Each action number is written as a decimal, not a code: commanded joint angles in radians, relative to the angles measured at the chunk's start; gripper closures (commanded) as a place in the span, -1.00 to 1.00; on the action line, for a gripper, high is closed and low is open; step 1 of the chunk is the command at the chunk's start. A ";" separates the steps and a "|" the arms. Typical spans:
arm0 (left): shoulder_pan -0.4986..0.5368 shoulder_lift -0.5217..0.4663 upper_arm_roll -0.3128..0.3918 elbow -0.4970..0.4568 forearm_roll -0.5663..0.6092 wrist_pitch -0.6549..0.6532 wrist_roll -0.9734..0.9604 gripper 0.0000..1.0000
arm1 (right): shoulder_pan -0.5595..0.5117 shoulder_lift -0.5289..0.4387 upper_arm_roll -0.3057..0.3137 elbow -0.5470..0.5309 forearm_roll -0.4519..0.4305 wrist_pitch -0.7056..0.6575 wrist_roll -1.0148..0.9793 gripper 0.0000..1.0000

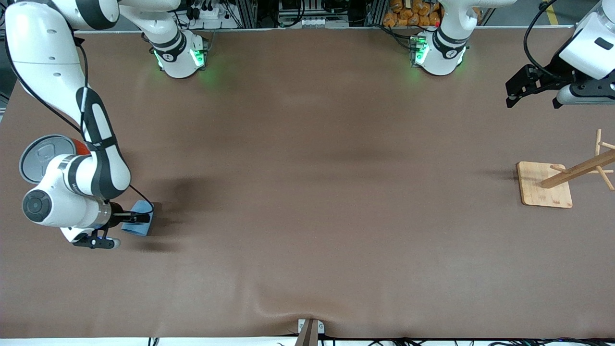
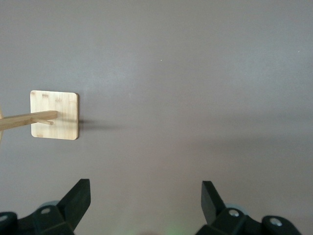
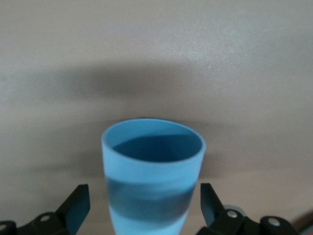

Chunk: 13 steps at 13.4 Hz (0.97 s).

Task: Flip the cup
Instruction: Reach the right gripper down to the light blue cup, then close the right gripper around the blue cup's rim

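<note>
The small light-blue cup [image 1: 140, 222] lies tipped over on the brown table near the right arm's end. Its darker blue mouth points away from my right gripper [image 1: 136, 219]. In the right wrist view the cup [image 3: 152, 176] sits between the spread fingers of the right gripper [image 3: 145, 200], with a gap on each side. That gripper is open and holds nothing. My left gripper [image 1: 512, 94] waits, open and empty, in the air near the left arm's end, and the left wrist view [image 2: 145, 192] shows only bare table between its fingers.
A large orange can with a grey lid [image 1: 42, 154] stands beside the right arm's elbow, farther from the front camera than the cup. A wooden peg rack on a square base [image 1: 538, 190] stands under the left gripper's end, also in the left wrist view [image 2: 55, 115].
</note>
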 commanded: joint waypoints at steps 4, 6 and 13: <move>0.001 0.010 -0.001 0.020 -0.010 -0.011 0.012 -1.00 | -0.004 0.030 0.004 -0.009 0.019 0.018 -0.058 -0.02; 0.000 0.010 -0.002 0.022 -0.009 -0.011 0.011 -1.00 | -0.001 0.028 0.003 -0.007 0.017 0.018 -0.114 0.23; -0.002 0.026 -0.002 0.025 -0.010 -0.004 0.011 -1.00 | 0.054 -0.030 0.006 0.005 0.010 -0.020 -0.448 0.23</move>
